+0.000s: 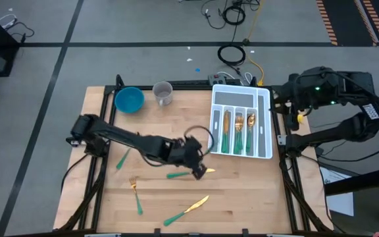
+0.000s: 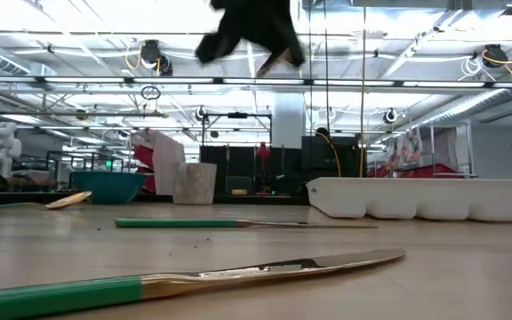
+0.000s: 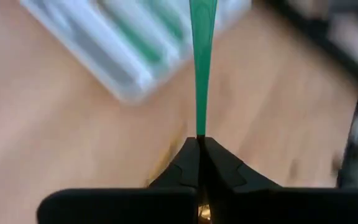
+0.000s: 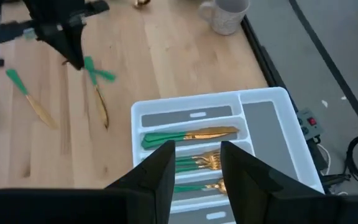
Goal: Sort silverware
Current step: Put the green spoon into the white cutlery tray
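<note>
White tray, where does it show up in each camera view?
High view: white tray right of centre.
Low view: tray at the right edge.
Left wrist view: tray blurred, beyond the held green handle.
Right wrist view: tray just beyond that arm's fingers.
Shared landmark: the grey mug, absent only from the left wrist view.

I'm looking at a pale wooden table [image 1: 242, 197] with a smooth, matt grain. The knife [image 2: 194, 278] up close has a glossy gold metal blade and a flat matt teal handle. My white divided tray [image 4: 272, 118] reads as smooth plastic with a slight sheen. The blue bowl [image 1: 129, 100] looks glossy; the mug [image 1: 163, 93] is dull grey.
</note>
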